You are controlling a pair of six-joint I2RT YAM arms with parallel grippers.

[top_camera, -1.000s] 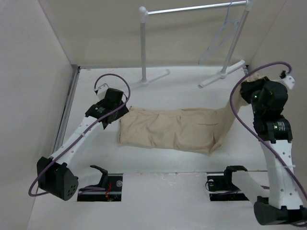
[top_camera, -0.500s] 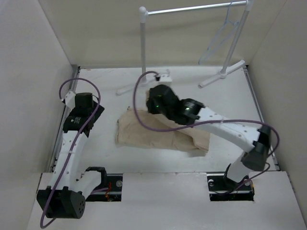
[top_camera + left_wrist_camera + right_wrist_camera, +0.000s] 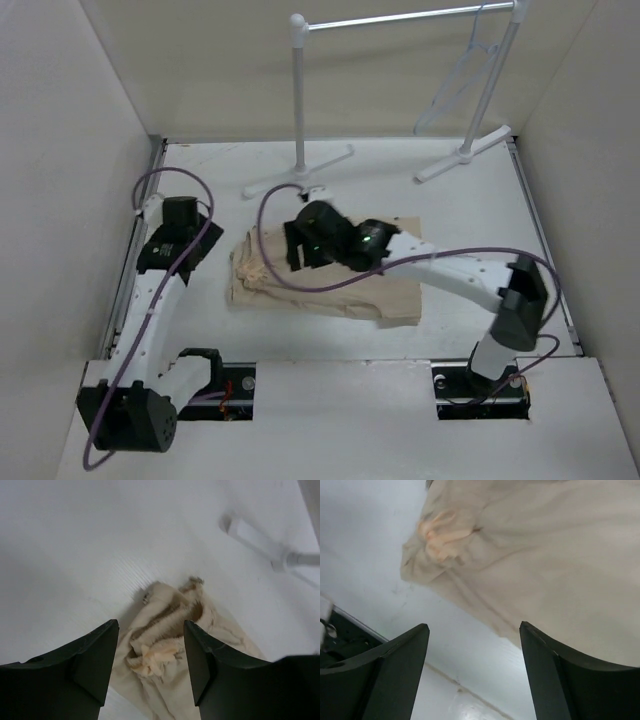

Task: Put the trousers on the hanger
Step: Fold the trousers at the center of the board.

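The beige trousers (image 3: 400,305) lie folded over in a wrinkly heap on the white table, with the bunched waistband at the left end (image 3: 170,630). My right gripper (image 3: 297,245) reaches across them to that left end. It hangs open well above the cloth (image 3: 545,555), with nothing between its fingers (image 3: 473,625). My left gripper (image 3: 195,245) is off the trousers' left edge, open and empty (image 3: 150,625), pointing at the waistband. The pale hanger (image 3: 458,85) hangs from the rack's bar at the back right.
A white-posted clothes rack (image 3: 298,90) stands at the back, its feet spread on the table (image 3: 250,535). Side walls close in the table left and right. The right arm's purple cable loops over the trousers.
My right arm swung from the far right over to the left, carrying the trouser legs across and folding them. Its jaws then opened and let go. The left arm drew back leftwards.
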